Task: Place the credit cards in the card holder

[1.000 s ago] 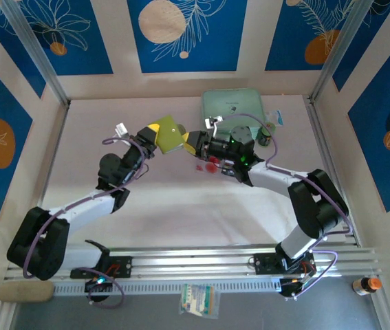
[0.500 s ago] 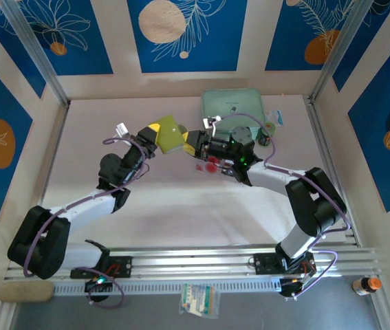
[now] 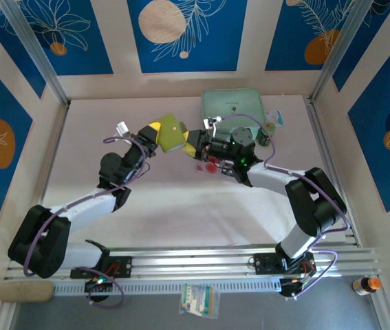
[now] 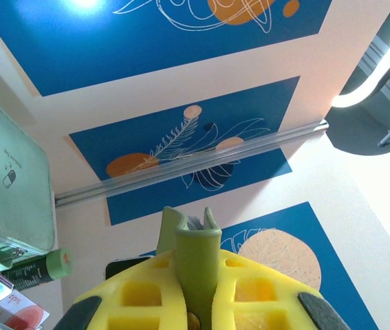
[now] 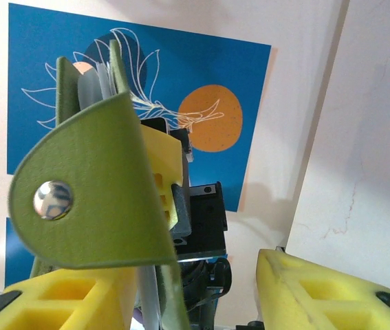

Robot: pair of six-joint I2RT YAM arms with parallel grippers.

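While the left gripper (image 3: pixel 155 135) pinches the wallet (image 3: pixel 172 132) and holds it up off the table (image 3: pixel 112 117), the right gripper (image 3: pixel 196 143) sits just beside its right edge. That is likely to spread the wallet open before a card goes in. Cards (image 3: pixel 207 165) lie flat on the table below the right wrist, red marks up, none lifted.

Left wrist view: yellow fingers closed tight on the wallet (image 4: pixel 196 251), which stands edge-on and upright between them. The grip is low on the body, leaving the far edge free — sensible for loading. Off to the left are a mint case (image 4: pixel 9 172) and a green bottle (image 4: pixel 40 267).

Right wrist view gives what the overhead cannot. The tab (image 5: pixel 91 199) with its metal snap hangs unfastened, and pale layers fan out at the wallet's top; pockets or cards, cannot tell. Right gripper (image 5: pixel 195 292) jaws stand wide apart, gripping nothing. The wallet's edge runs down between them, close to one finger — touching or not, cannot tell.

Overhead gives the layout: cards near the wallet, lower, and apart from it.
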